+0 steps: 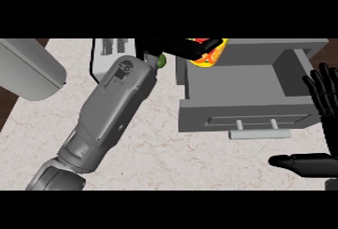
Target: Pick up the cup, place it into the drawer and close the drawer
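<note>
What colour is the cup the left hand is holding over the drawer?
Yellow with red-orange markings, in the head view: cup, left hand, grey drawer.

Even, bright light; soft shadows.

A kitchen worktop: a pale, marble-veined bench (165, 161) carries a grey drawer unit (264, 49), its drawer (244, 96) pulled open and fitted with a bar handle (259, 133). A grey rounded appliance (30, 67) sits at the far left corner, a small grey device (112, 49) beside it. Dark wood flooring (5, 105) shows past the edge.
</note>
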`<move>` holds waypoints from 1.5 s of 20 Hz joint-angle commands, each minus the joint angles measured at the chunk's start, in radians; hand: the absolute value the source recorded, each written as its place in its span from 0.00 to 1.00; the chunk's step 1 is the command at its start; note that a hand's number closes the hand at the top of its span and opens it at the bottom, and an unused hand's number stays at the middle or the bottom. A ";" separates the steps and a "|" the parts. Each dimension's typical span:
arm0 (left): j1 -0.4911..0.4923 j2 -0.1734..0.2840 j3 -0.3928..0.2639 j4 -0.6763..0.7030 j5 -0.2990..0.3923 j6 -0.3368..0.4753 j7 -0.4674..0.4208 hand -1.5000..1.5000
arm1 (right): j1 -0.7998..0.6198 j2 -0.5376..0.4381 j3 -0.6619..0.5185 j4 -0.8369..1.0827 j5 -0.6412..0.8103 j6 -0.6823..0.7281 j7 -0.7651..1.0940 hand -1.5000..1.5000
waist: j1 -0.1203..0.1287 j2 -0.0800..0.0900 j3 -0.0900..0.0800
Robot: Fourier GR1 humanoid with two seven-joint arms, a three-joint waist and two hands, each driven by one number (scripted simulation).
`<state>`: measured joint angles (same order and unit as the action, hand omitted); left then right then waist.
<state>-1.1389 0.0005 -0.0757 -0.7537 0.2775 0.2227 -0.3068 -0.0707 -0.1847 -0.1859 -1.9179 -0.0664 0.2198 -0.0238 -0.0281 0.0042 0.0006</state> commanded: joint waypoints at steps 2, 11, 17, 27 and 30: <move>-0.084 0.000 -0.062 0.157 0.088 0.047 -0.036 1.00 | -0.004 0.010 0.009 0.032 0.027 -0.003 -0.040 0.00 | -0.009 0.004 0.000; -0.130 0.000 -0.261 0.241 0.229 0.131 -0.046 1.00 | -0.034 -0.012 -0.018 0.063 -0.001 0.016 -0.035 0.00 | -0.020 0.004 0.000; -0.147 0.000 -0.366 0.344 0.247 0.142 -0.028 1.00 | -0.013 0.026 0.035 0.039 0.039 0.003 -0.052 0.00 | -0.039 0.011 0.001; -0.161 0.000 -0.562 0.371 0.271 0.206 0.063 0.00 | -0.079 -0.042 -0.030 0.080 -0.048 0.062 -0.027 0.00 | -0.065 0.019 0.001; -0.152 0.000 -0.604 0.319 0.292 0.269 0.064 0.00 | -0.091 -0.006 0.005 0.047 -0.022 0.024 0.000 0.00 | -0.057 0.014 0.001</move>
<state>-1.2769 0.0000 -0.6357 -0.4268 0.5569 0.4470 -0.2535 -0.1314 -0.1986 -0.1862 -1.8744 -0.0825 0.2527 -0.0375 -0.0869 0.0182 0.0014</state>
